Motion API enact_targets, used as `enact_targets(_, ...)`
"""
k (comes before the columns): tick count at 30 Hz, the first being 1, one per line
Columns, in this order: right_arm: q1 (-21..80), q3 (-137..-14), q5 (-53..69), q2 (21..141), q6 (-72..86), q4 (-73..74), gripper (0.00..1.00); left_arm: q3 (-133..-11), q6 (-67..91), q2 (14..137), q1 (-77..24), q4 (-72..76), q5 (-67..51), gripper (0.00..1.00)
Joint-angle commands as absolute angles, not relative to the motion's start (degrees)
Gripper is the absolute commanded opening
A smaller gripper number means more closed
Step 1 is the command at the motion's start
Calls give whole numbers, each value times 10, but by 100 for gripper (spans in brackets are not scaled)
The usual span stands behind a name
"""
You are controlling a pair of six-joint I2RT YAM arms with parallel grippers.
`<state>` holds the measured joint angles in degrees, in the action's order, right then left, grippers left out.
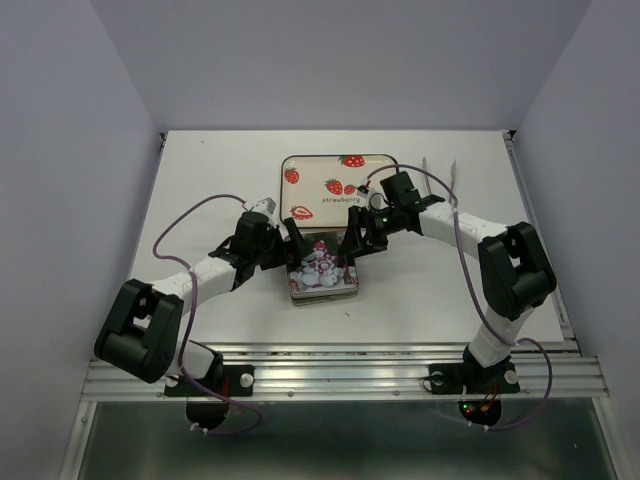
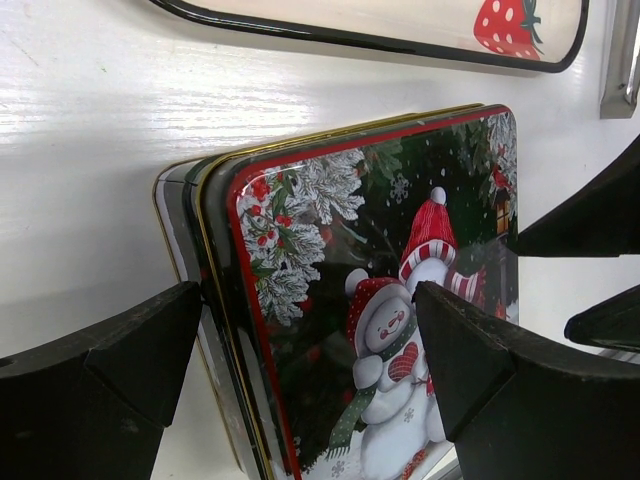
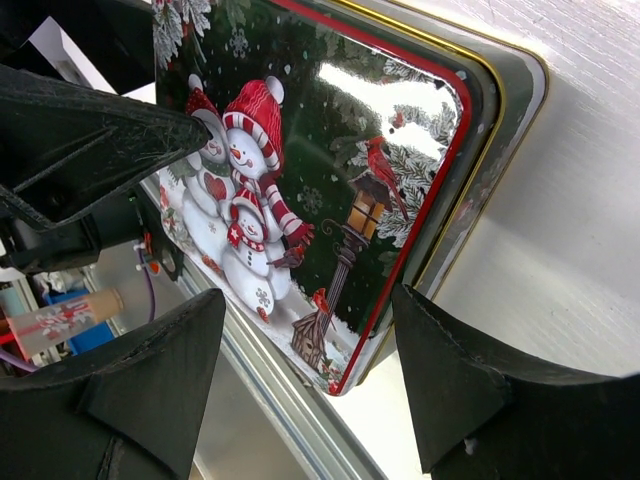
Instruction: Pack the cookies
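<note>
The square tin with a snowman lid lies closed on the white table near the front edge. No cookies show in any view. My left gripper is open at the tin's far-left corner. In the left wrist view the gripper straddles the tin's left edge, one finger beside its rim and the other over the lid. My right gripper is open at the far-right corner. In the right wrist view the gripper straddles a corner of the tin.
A white strawberry-printed tray with a dark rim lies just behind the tin; its edge shows in the left wrist view. A thin metal piece lies to the tray's right. The table's aluminium front rail runs just below the tin.
</note>
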<state>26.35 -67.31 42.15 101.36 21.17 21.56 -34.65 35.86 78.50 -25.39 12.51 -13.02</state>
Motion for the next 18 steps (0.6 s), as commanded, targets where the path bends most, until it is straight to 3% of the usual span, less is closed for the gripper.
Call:
enact_targets(1, 275, -697, 425, 1021, 199, 225, 73, -365, 352, 783, -253, 128, -129, 99)
enact_targets(11, 280, -707, 326, 993, 181, 245, 75, -379, 351, 776, -248, 116, -91, 99)
enact_targets(18, 280, -726, 269, 973, 167, 244, 75, -399, 362, 706, -246, 34, 25, 99)
